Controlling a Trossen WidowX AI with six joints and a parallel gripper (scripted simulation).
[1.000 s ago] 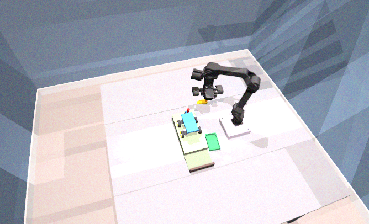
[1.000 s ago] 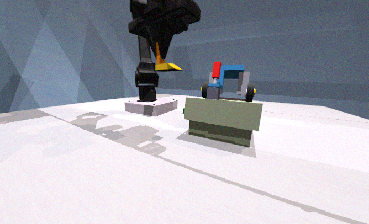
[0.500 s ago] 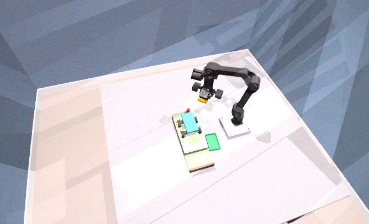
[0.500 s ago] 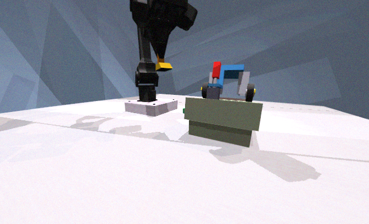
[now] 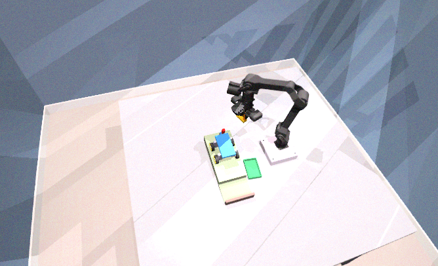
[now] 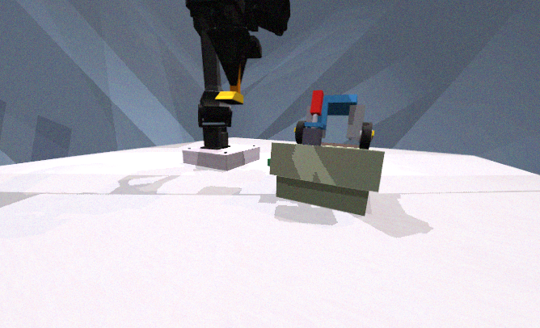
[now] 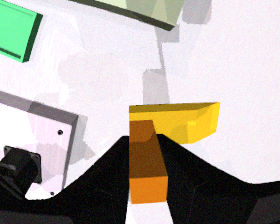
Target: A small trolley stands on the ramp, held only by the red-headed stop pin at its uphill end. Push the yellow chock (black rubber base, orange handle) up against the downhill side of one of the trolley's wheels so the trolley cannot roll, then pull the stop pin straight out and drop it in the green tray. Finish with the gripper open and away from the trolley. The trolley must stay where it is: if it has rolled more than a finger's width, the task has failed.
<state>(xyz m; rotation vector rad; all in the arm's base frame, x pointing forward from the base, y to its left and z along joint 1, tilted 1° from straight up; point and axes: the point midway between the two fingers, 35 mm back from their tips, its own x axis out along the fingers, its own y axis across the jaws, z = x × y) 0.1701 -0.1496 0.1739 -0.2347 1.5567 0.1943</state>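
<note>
at upper centre in the wrist view, the ramp (image 5: 231,171) (image 6: 325,166) (image 7: 141,6) edge shows; at lower centre the gripper (image 5: 241,115) (image 6: 234,83) (image 7: 141,141) grips the chock (image 5: 241,118) (image 6: 230,97) (image 7: 191,124) by its handle (image 6: 235,87) (image 7: 148,189), the yellow body beyond the fingertips, reaching right. no writing is readable.

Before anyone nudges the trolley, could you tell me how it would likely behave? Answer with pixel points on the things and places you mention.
The trolley (image 5: 226,145) (image 6: 341,98) would probably roll readily, since it stands on round wheels on a sloping ramp (image 5: 233,173) (image 6: 325,165). Its blue top looks flat and stiff, so it should hardly flex. Downhill seems riskiest: no chock sits against its wheels.
</note>
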